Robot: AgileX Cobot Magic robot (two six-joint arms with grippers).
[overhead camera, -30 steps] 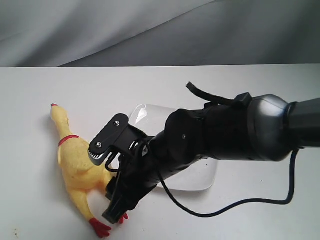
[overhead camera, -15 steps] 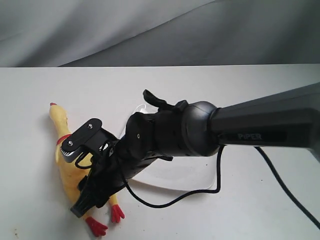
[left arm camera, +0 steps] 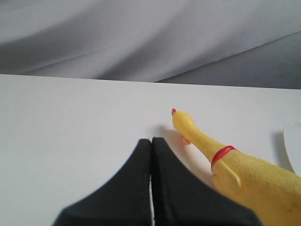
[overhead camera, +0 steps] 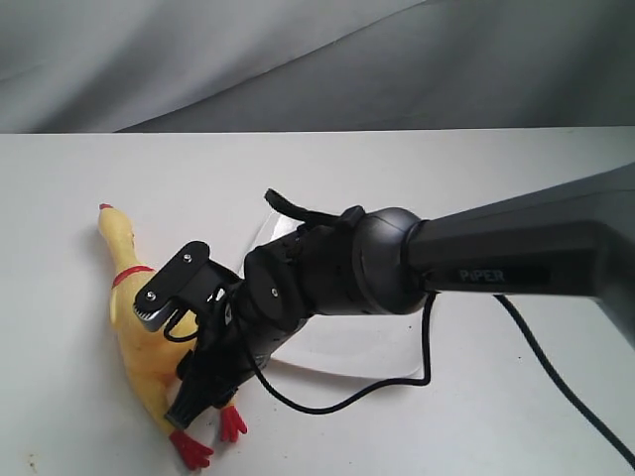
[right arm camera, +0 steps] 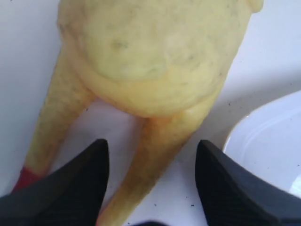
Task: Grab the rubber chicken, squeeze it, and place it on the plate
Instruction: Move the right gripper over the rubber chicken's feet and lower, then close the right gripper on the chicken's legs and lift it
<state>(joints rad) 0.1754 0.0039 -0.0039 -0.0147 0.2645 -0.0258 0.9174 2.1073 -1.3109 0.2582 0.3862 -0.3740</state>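
light: bright, even, diffuse | shadows: soft, faint | focus: left tool (left arm camera: 151, 141) blurred close-up | exterior: slightly soft

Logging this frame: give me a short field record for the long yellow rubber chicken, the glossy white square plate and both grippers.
chicken: long yellow rubber chicken lying flat on the white table, not lifted
plate: glossy white square plate beside the chicken, partly hidden by the right arm; chicken not on it
right gripper: right gripper open, fingers either side of one chicken leg, just below the body
left gripper: left gripper shut, holding nothing, well away from the chicken
stage: grasp not yet made
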